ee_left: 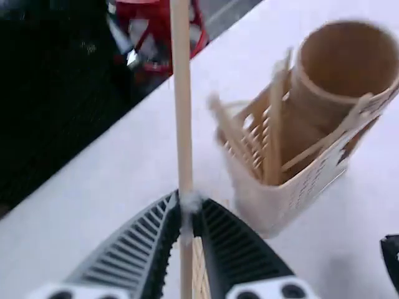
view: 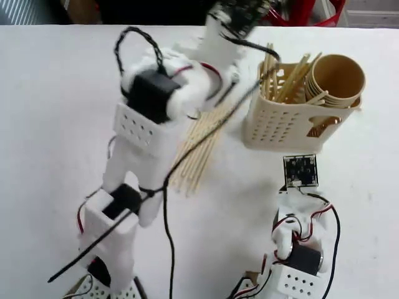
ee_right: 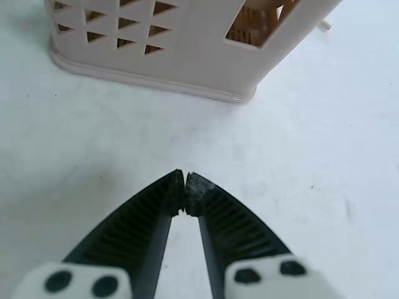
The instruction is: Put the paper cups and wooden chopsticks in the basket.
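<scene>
One chopstick [ee_left: 182,93] between the left fingers [ee_left: 146,243], right fingers [ee_right: 149,218] tip-to-tip, white table [view: 56,93], red frame [ee_left: 149,12] beyond.

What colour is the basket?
The basket is cream, pierced with triangular holes; the right wrist view shows it best.

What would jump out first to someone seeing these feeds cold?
The left gripper clamps a single chopstick near the basket, which already holds stacked paper cups and several sticks. A loose pile of chopsticks lies on the table beside that arm. The right gripper sits shut.
</scene>
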`<state>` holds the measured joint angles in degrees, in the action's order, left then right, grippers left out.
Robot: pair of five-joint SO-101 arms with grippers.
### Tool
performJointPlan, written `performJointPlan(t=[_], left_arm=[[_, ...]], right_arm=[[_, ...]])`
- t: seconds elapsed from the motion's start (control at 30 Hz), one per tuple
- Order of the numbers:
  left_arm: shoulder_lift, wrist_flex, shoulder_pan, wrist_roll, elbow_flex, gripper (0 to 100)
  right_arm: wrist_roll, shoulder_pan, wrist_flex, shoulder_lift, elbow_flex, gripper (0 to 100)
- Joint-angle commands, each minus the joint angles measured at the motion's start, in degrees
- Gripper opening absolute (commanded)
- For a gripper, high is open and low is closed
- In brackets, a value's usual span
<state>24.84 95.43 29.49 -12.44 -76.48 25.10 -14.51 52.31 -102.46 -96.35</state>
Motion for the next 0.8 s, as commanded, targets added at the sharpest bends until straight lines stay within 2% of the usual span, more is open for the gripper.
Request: performJointPlan(t=[0.0,0.23,0.37,0.47,0.53,0.77], left_arm=[[-3.03,-9.41,5.05,0.97,-1.93,2],[-2.95,-29.98,9.54,0.44,1.67,2],[-2.95,-36.84,11.82,0.26,8.79,2],[-2.95,-42.46,13.23,-3.87,15.82,2],[-3.03,-45.98,13.32,-6.15,21.01,2],[-3.03,-58.11,10.15,-6.68,38.51,2]], right_arm=[[0.53,0.04,-0.13,-0.75,-0.44,1.8],[0.53,0.04,-0.13,-0.75,-0.44,1.8],[0.53,0.04,-0.13,-0.75,-0.44,1.8],[0.53,0.04,-0.13,-0.75,-0.44,1.8],[0.53,0.04,-0.13,-0.75,-0.44,1.8],[0.53,0.04,-0.13,-0.75,-0.44,1.8]])
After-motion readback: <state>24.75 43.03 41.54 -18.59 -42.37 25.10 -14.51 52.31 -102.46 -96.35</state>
